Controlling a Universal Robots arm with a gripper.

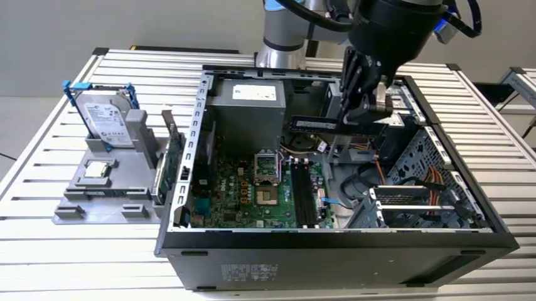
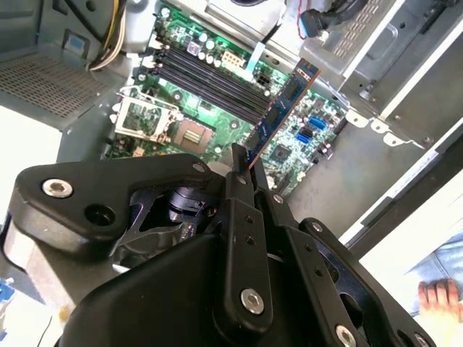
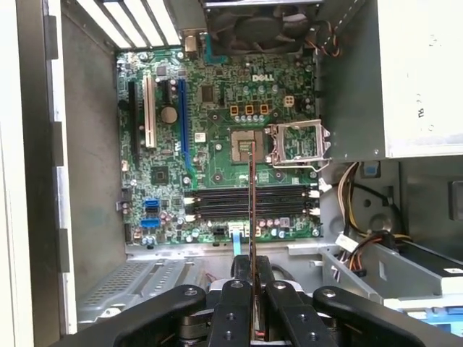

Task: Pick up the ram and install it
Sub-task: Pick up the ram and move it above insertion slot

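Note:
My gripper [image 1: 358, 118] hangs over the open computer case [image 1: 251, 251] and is shut on the ram [image 1: 313, 124], a long dark stick held level above the motherboard [image 1: 243, 194]. In the second wrist view the ram [image 2: 281, 110] sticks out from the gripper [image 2: 244, 165] on a slant over the black memory slots [image 2: 202, 76]. In the first wrist view the ram [image 3: 252, 195] appears edge-on as a thin line from the gripper [image 3: 252, 273], crossing the memory slots [image 3: 217, 204]. The slots [image 1: 303, 194] stand bare on the board.
A grey fixture [image 1: 75, 210] at the exterior view's left holds a hard drive [image 1: 109, 122], a silver processor chip [image 1: 99, 168] and a green card [image 1: 172, 160]. Inside the case are the power supply [image 1: 251, 100], an open processor socket [image 3: 296, 141] and a drive cage [image 1: 427, 188]. A person's hand [image 2: 438, 296] rests outside the case.

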